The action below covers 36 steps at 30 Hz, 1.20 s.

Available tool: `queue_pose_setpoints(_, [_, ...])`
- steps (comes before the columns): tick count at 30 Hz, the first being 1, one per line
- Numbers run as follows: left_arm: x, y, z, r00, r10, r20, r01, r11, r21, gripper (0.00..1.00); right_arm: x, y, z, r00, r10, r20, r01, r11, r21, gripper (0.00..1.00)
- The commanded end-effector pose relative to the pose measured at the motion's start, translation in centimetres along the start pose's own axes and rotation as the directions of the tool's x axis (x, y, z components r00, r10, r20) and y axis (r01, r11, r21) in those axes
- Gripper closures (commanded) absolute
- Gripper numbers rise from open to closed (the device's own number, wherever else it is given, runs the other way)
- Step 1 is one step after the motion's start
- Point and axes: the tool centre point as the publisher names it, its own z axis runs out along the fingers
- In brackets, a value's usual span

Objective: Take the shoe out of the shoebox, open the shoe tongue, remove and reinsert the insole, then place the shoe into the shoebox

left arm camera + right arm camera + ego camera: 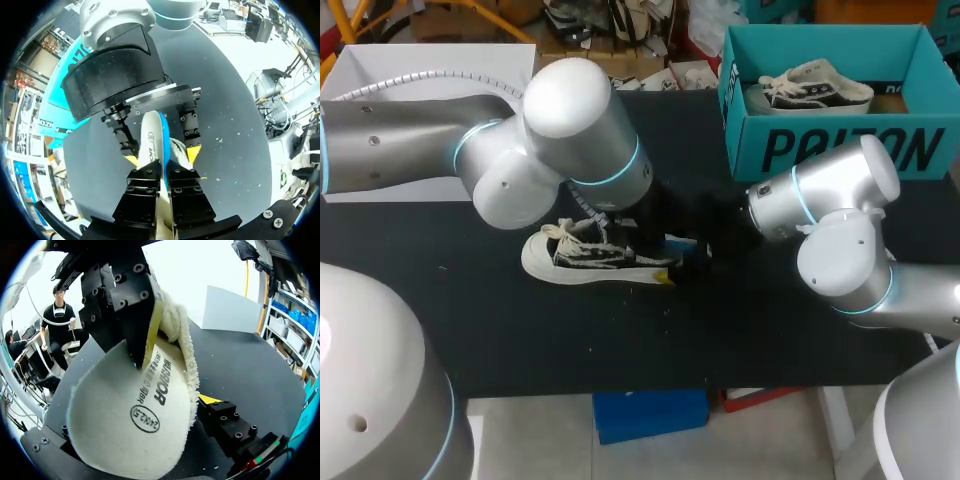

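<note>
Left wrist view: the left claw [161, 176] clamps the cream, blue-backed fabric insole [150, 142], which runs ahead into the right claw [162, 156]; whether that one grips it or the shoe I cannot tell. The black-and-white canvas sneaker [595, 255] is right by both claws. This is probably removal: next, pull the insole out of the sneaker's opening.

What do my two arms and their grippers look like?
The left arm and right arm are silver-grey rounded tubes with cyan rings at the joints. A pale ribbed hose runs along the left one. The left gripper and right gripper are black, with visible screws.
</note>
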Motion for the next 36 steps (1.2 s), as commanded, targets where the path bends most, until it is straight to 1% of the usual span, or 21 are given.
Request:
queue_pose_setpoints(1, [1.1, 1.3, -3.6, 1.0, 0.004, -0.013, -0.003, 0.997, 0.075, 1.0, 0.0, -0.3, 0.4, 1.0, 0.002, 0.001, -0.002, 1.0, 0.003, 1.0])
queue_pose_setpoints(3, [1.4, 1.3, -4.5, 1.0, 0.001, -0.027, 0.002, 0.995, 0.1, 1.0, 0.0, -0.3, 0.4, 1.0, 0.002, 0.001, -0.002, 1.0, 0.003, 1.0])
queue_pose_setpoints(7, [2.6, 1.0, -7.3, 0.998, -0.011, -0.065, 0.024, 0.98, 0.197, 1.0, 0.0, -0.3, 0.4, 1.0, 0.002, 0.001, -0.002, 1.0, 0.003, 1.0])
queue_pose_setpoints(9, [2.9, 0.7, -8.5, 0.996, -0.021, -0.085, 0.041, 0.97, 0.241, 1.0, 0.0, -0.3, 0.4, 1.0, 0.002, 0.001, -0.002, 1.0, 0.003, 1.0])
queue_pose_setpoints(13, [3.1, -0.3, -11.2, 0.994, -0.031, -0.109, 0.066, 0.943, 0.327, 1.0, 0.0, -0.3, 0.4, 1.0, 0.002, 0.001, -0.002, 1.0, 0.003, 1.0])
queue_pose_setpoints(15, [3.1, -0.8, -12.4, 0.993, -0.045, -0.113, 0.082, 0.934, 0.347, 1.0, 0.0, -0.3, 0.4, 1.0, 0.002, 0.001, -0.002, 1.0, 0.003, 1.0])
queue_pose_setpoints(17, [3.0, -1.5, -13.5, 0.988, -0.068, -0.139, 0.115, 0.922, 0.37, 1.0, 0.0, -0.3, 0.4, 1.0, 0.002, 0.001, -0.002, 1.0, 0.003, 1.0])
queue_pose_setpoints(22, [2.8, -3.1, -16.0, 0.976, -0.091, -0.2, 0.179, 0.857, 0.484, 1.0, 0.0, -0.3, 0.4, 1.0, 0.002, 0.001, -0.002, 1.0, 0.003, 1.0])
queue_pose_setpoints(24, [2.6, -3.9, -17.1, 0.969, -0.09, -0.23, 0.204, 0.818, 0.538, 1.0, 0.0, -0.3, 0.4, 1.0, 0.002, 0.001, -0.002, 1.0, 0.003, 1.0])
queue_pose_setpoints(25, [2.5, -4.1, -17.4, 0.966, -0.09, -0.241, 0.213, 0.805, 0.554, 1.0, 0.0, -0.3, 0.4, 1.0, 0.002, 0.001, -0.002, 1.0, 0.003, 1.0])
queue_pose_setpoints(26, [2.2, -4.5, -18.1, 0.955, -0.076, -0.287, 0.244, 0.753, 0.611, 1.0, 0.0, -0.3, 0.4, 1.0, 0.002, 0.001, -0.002, 1.0, 0.003, 1.0])
queue_pose_setpoints(27, [2.0, -4.7, -18.5, 0.946, -0.055, -0.318, 0.258, 0.722, 0.642, 1.0, 0.0, -0.3, 0.4, 1.0, 0.002, 0.001, -0.002, 1.0, 0.003, 1.0])
queue_pose_setpoints(28, [1.8, -4.9, -18.8, 0.937, -0.036, -0.349, 0.272, 0.702, 0.658, 1.0, 0.0, -0.3, 0.4, 1.0, 0.002, 0.001, -0.002, 1.0, 0.003, 1.0])
queue_pose_setpoints(29, [1.7, -4.9, -18.9, 0.935, -0.026, -0.355, 0.272, 0.695, 0.666, 1.0, 0.0, -0.3, 0.4, 1.0, 0.002, 0.001, -0.002, 1.0, 0.003, 1.0])
queue_pose_setpoints(36, [1.7, -4.9, -18.9, 0.935, -0.026, -0.355, 0.272, 0.695, 0.666, 1.0, 0.0, -0.3, 0.4, 1.0, 0.002, 0.001, -0.002, 1.0, 0.003, 1.0])
